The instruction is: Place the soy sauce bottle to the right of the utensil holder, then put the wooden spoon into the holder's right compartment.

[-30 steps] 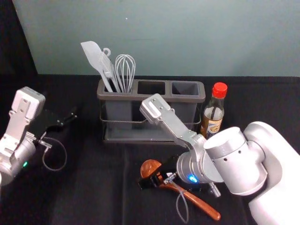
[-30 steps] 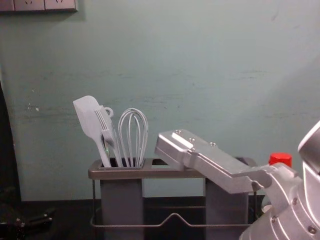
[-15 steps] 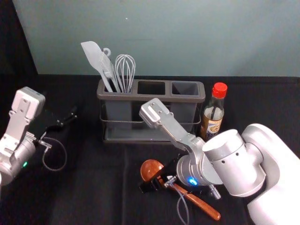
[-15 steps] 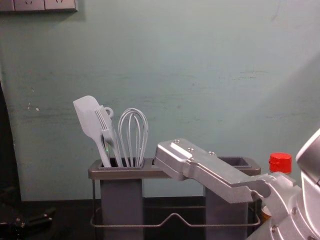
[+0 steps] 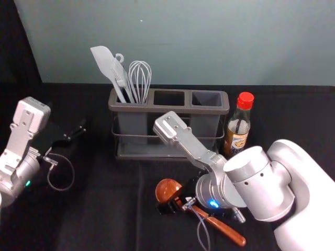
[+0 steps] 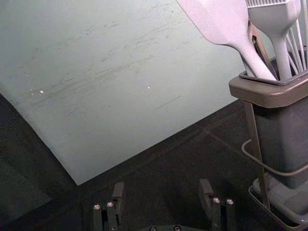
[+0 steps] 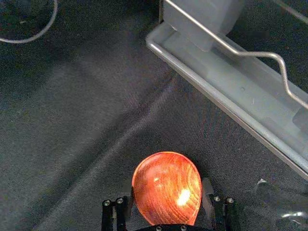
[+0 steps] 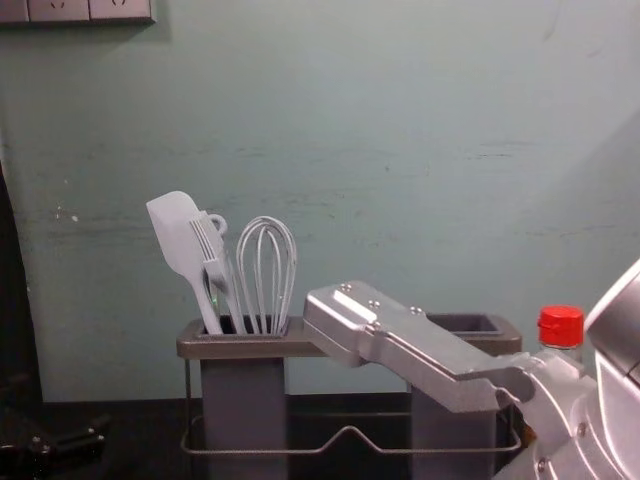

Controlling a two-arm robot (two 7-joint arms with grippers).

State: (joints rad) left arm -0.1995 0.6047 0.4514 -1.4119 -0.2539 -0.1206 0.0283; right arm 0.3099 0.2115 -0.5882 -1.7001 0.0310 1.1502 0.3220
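Right gripper (image 7: 167, 187): open, astride bowl (image 7: 166, 180)
Wooden spoon (image 5: 226, 229): could slip if I pinch there (round)
Left gripper (image 6: 161, 184): open, parked left

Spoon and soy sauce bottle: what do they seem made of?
The spoon looks like varnished wood: reddish grain with a bright glint. The soy sauce bottle seems smooth and clear, glass or plastic, since brown contents show through.
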